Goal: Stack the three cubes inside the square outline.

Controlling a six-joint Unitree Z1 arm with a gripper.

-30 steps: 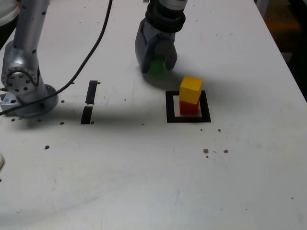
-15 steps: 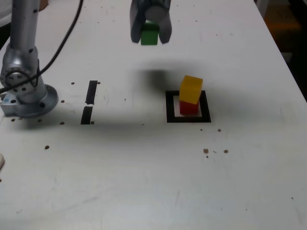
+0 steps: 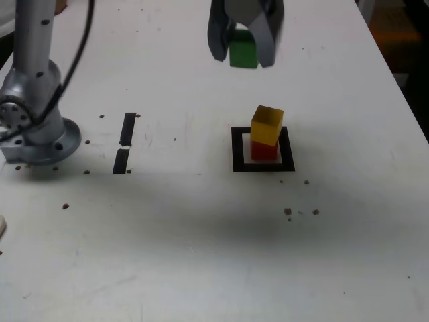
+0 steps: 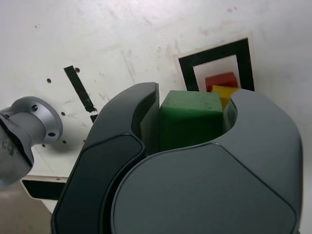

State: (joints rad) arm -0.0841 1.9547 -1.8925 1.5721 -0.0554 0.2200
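Above the white table (image 3: 201, 255), clear of the surface, the gripper (image 3: 244, 48) hangs with its two dark grey fingers (image 3: 218, 37) clamped on the green cube (image 3: 242, 52), one finger on each side. The cube sits square between them; in the wrist view its top face (image 4: 191, 103) is flat matte green, edges sharp. Below and toward the near side in the exterior view lies the square outline (image 3: 263, 166), thick black tape round a white centre. Inside it the red cube (image 3: 264, 150) rests on the white, the yellow cube (image 3: 267, 125) on top, turned slightly off the red one's lines. Open table all round the outline; only small dark specks nearby. The table's right edge in the exterior view is well apart from the stack. On that view's left, two short black tape strips (image 3: 125, 142) and, beyond them, the arm's silver base (image 3: 33, 127), both well apart from the outline.
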